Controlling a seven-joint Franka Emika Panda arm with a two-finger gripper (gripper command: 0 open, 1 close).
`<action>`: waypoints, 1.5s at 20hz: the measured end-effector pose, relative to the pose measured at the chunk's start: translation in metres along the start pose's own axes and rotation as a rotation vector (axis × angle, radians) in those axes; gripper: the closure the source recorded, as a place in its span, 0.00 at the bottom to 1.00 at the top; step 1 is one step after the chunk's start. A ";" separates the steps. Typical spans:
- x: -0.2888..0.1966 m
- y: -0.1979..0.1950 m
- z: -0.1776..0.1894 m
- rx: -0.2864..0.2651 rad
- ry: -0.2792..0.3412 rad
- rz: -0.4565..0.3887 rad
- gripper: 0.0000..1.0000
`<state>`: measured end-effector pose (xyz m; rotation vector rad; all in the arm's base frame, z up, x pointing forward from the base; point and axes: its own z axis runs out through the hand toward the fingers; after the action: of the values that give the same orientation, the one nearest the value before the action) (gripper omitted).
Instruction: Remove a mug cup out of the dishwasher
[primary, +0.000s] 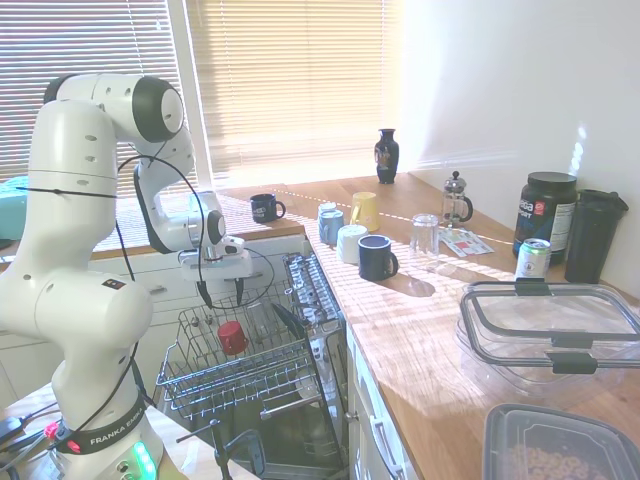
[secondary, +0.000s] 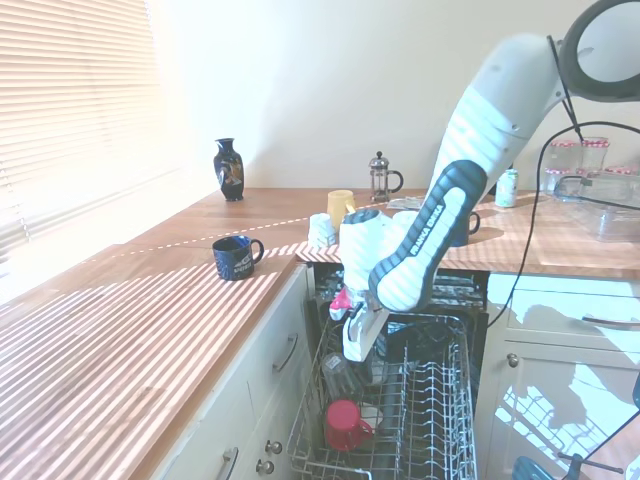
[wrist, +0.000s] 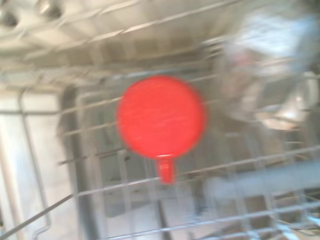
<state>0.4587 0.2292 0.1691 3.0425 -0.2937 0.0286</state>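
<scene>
Claw (primary: 222, 297) seemingly clear above mug cup (primary: 232, 337)

Your arm reached forward and bent down at the wrist; your gripper (primary: 222, 296) pointed downward, its fingers spread apart.

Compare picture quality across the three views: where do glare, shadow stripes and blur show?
First exterior view: blinds glare white, striped shadows cross the countertop. Second exterior view: window side washed out, stripes again. Wrist view: motion blur smears the red mug and rack.
</scene>
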 end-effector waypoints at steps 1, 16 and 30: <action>-0.004 -0.005 0.009 -0.003 -0.004 -0.014 0.00; -0.030 -0.049 0.116 -0.087 0.023 -0.153 0.00; -0.032 -0.061 0.147 -0.069 0.032 -0.147 1.00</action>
<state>0.4405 0.2822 0.0171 2.9828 -0.0674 0.0562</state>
